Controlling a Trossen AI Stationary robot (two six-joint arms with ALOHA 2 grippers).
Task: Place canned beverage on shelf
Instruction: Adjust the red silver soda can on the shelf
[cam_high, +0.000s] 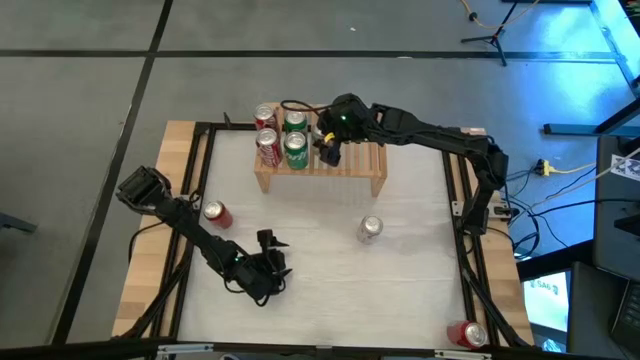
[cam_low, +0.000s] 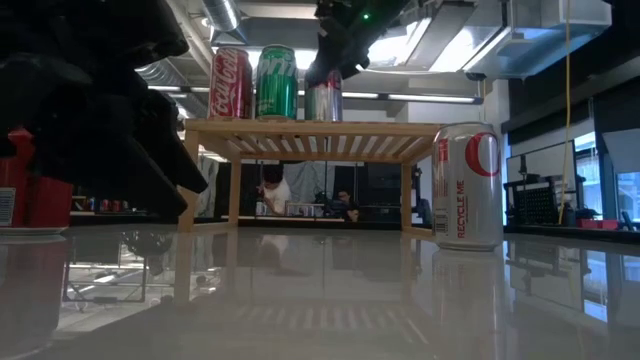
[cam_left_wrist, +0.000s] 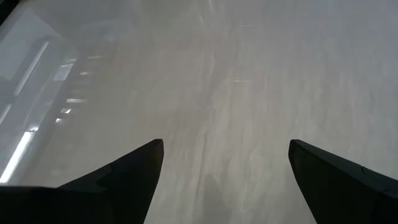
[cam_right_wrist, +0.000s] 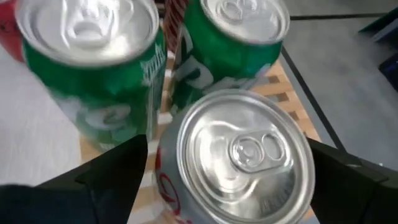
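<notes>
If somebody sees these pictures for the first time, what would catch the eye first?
Probably the cluster of red and green cans standing at the left end of the wooden shelf, with the right gripper open around a silver can beside them. Next, a lone silver can stands upright on the table in front of the shelf.

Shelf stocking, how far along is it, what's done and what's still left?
Done: two red cans and two green cans stand on the light-wood slatted shelf. In hand: the right gripper, fingers open, straddles a silver can standing on the slats. Left: an upright silver can mid-table, a red can standing near the left arm, another red can at the near right corner. The left gripper waits open over bare table.
</notes>
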